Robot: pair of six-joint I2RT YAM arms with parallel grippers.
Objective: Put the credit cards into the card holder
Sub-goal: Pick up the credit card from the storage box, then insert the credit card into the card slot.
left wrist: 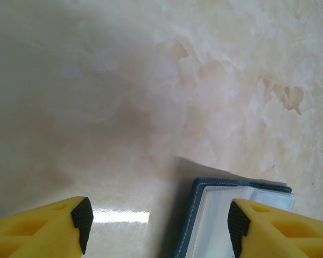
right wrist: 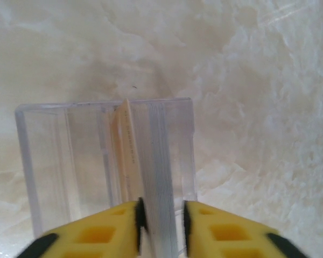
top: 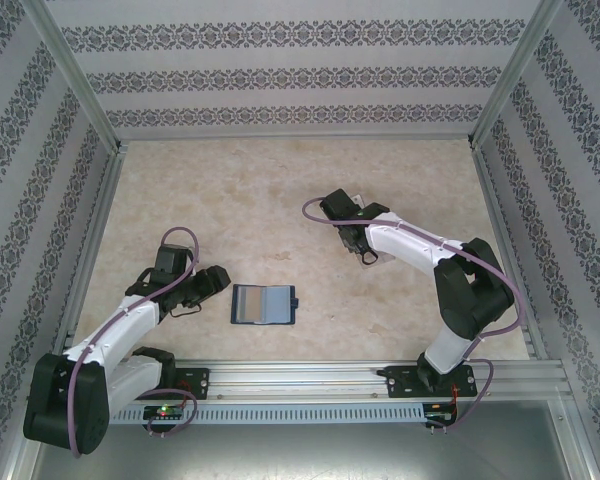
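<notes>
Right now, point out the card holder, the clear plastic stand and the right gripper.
card holder [top: 265, 304]: top view, centre of its open face.
clear plastic stand [right wrist: 70, 161]: right wrist view, its left panel.
right gripper [right wrist: 162, 219]: right wrist view, midway between fingertips.

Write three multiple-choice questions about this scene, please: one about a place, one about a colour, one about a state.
1. Where does the card holder lie?
A) flat on the table, just beside the left gripper
B) against the back wall
C) under the right arm's base

2. What colour is its cover?
A) red
B) dark blue
C) green

3. How do the jaws of the right gripper stand?
A) wide open over bare table
B) closed on a pale card standing in the clear plastic case
C) closed on the card holder

Answers:
1 A: the top view shows it lying open next to the left gripper.
2 B: its navy edge shows in the left wrist view.
3 B: in the right wrist view both pads press against the card.
</notes>
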